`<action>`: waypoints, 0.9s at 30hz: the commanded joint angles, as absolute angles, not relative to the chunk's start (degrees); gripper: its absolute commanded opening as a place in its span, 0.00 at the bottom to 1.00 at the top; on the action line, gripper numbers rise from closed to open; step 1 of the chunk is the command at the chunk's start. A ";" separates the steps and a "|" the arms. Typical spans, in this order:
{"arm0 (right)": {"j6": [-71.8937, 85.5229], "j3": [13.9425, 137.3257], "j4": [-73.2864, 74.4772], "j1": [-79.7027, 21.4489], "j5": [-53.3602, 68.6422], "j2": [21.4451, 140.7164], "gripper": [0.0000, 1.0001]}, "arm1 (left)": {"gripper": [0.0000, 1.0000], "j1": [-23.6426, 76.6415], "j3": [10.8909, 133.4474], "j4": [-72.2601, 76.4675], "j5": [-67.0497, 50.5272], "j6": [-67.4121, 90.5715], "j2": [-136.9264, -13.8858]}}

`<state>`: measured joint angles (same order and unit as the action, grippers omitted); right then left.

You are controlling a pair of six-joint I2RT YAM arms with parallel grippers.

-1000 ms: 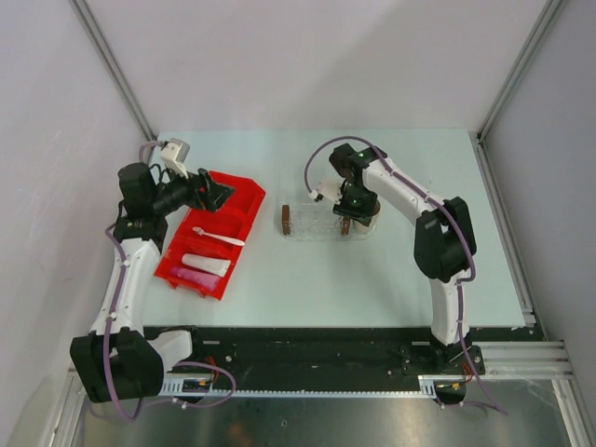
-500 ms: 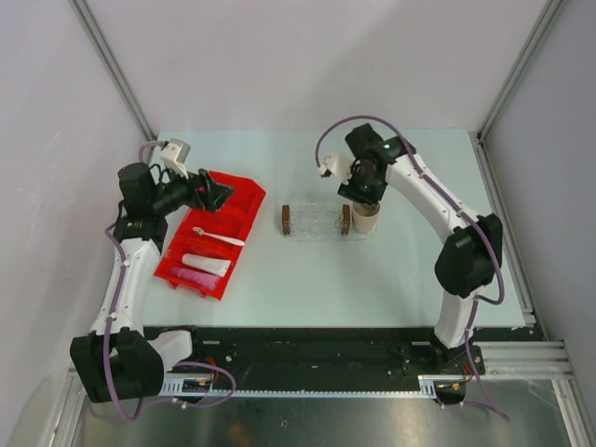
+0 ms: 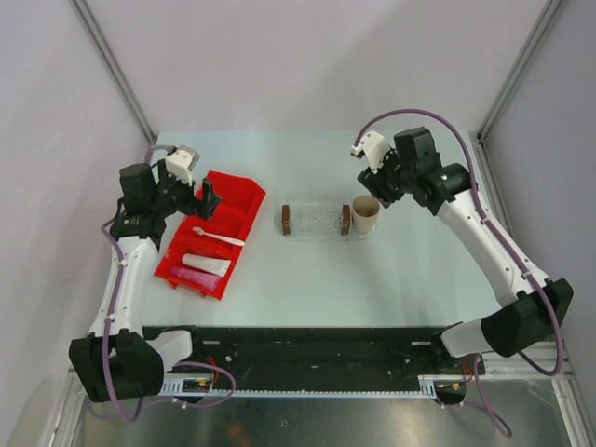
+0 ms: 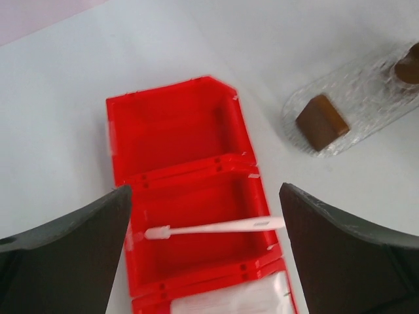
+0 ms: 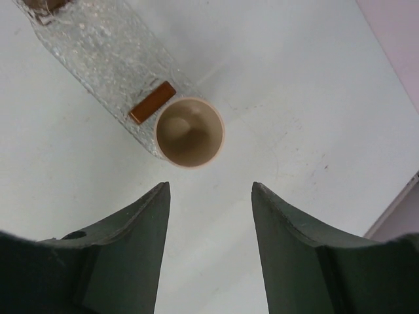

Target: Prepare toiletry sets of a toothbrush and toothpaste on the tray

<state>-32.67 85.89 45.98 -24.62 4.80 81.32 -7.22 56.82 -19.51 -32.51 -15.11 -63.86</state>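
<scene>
Left claw (image 4: 204, 190) and right claw (image 5: 209, 186) are hanging spread and empty while one toothbrush (image 3: 220, 237), one white tube (image 3: 205, 264) and one pink tube (image 3: 194, 278) are lying in one bin (image 3: 240, 197).

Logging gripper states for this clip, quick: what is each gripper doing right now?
Left gripper: open, holding nothing, over the red bin.
Right gripper: open, holding nothing, near the paper cup.

red bin (image 3: 233, 214), white toothbrush (image 3: 220, 237), tan cup (image 3: 365, 213)
</scene>
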 commanded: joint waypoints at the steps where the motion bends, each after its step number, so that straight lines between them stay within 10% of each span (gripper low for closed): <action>1: -28.57 84.03 38.50 -23.73 9.13 77.96 0.57 | 0.98 -7.65 58.89 -26.45 -28.13 -30.66 -63.02; 16: -27.34 78.84 37.00 -23.38 22.23 75.59 0.57 | 0.98 -6.69 54.15 -49.99 -24.18 -59.14 -56.87; 27: -26.98 77.17 36.83 -23.55 25.14 78.13 0.62 | 0.92 5.44 47.91 -50.45 -18.99 -49.49 -57.91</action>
